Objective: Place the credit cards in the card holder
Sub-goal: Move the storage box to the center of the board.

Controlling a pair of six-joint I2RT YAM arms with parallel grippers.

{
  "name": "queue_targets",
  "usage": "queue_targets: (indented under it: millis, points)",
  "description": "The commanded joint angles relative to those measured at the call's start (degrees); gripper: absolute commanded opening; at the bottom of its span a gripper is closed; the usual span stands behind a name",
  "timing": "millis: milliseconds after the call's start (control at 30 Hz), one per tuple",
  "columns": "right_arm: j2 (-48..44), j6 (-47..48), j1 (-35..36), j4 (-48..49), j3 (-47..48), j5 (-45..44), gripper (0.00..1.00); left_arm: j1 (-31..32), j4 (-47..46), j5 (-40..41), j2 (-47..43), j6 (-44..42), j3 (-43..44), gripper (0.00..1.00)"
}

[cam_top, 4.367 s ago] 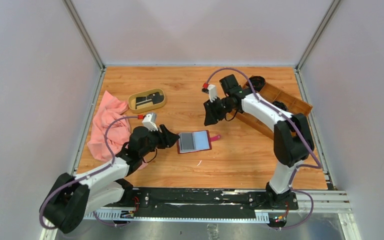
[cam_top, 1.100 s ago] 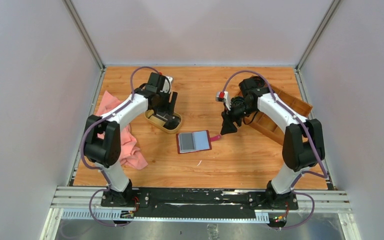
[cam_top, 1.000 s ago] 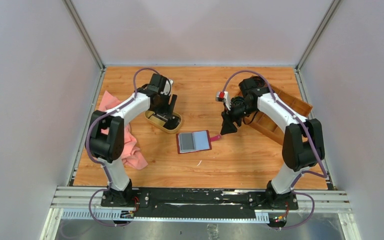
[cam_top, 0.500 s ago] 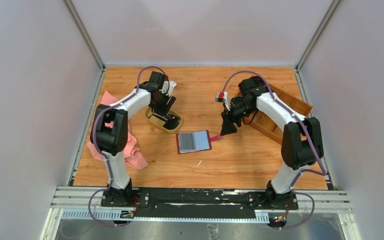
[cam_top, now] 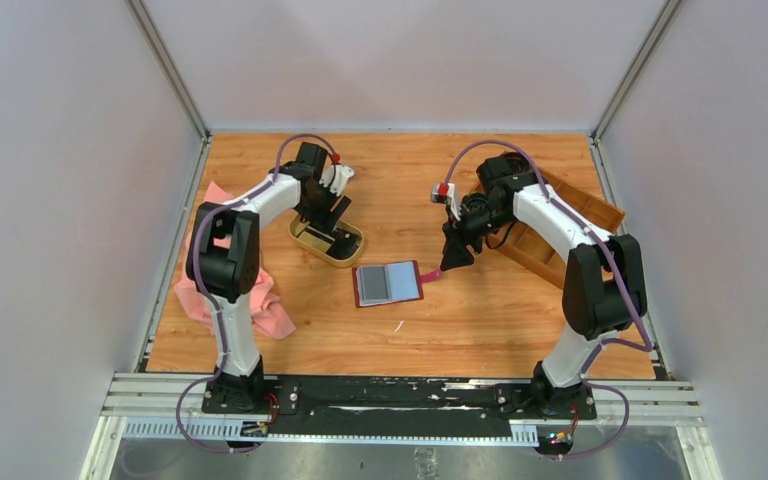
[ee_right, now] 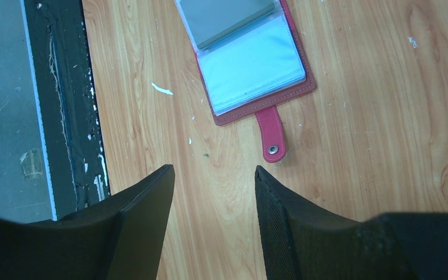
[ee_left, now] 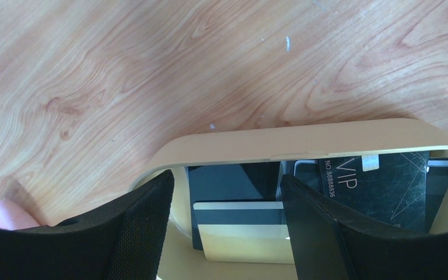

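The credit cards lie in an oval tan dish (cam_top: 352, 250) left of centre: a pale card with a dark stripe (ee_left: 242, 230) on top of black ones, and a black VIP card (ee_left: 379, 181) beside it. My left gripper (cam_top: 332, 228) reaches down into the dish, open, its fingertips (ee_left: 226, 178) on either side of the pale card. The dark red card holder (cam_top: 388, 283) lies open on the table, grey pockets up, with its snap tab (ee_right: 271, 137) pointing right. My right gripper (cam_top: 453, 255) hovers open just right of the tab, with nothing between its fingers (ee_right: 213, 169).
A pink cloth (cam_top: 250, 300) is bunched at the left edge under the left arm. A brown wooden compartment tray (cam_top: 570, 215) stands at the back right behind the right arm. The black base rail (cam_top: 390, 395) runs along the near edge.
The left arm has swung from beside the card holder to the dish, which now sits nearer the centre. In the last second its wrist has turned slightly. The right gripper has moved beside the tab.
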State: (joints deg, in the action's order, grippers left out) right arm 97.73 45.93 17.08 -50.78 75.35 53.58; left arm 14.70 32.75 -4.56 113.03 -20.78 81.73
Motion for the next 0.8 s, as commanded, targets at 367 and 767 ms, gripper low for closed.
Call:
queue_targets:
  millis: [367, 767]
  points:
    - [0.2, 1.1, -1.0, -2.1, 1.5, 1.6, 0.56, -2.8, 3.0, -5.6, 5.3, -1.3, 2.5, 0.73]
    - [-0.4, 1.4, -1.2, -2.6, 1.6, 2.0, 0.56, -2.8, 3.0, -5.3, 4.8, 0.7, 0.8, 0.59]
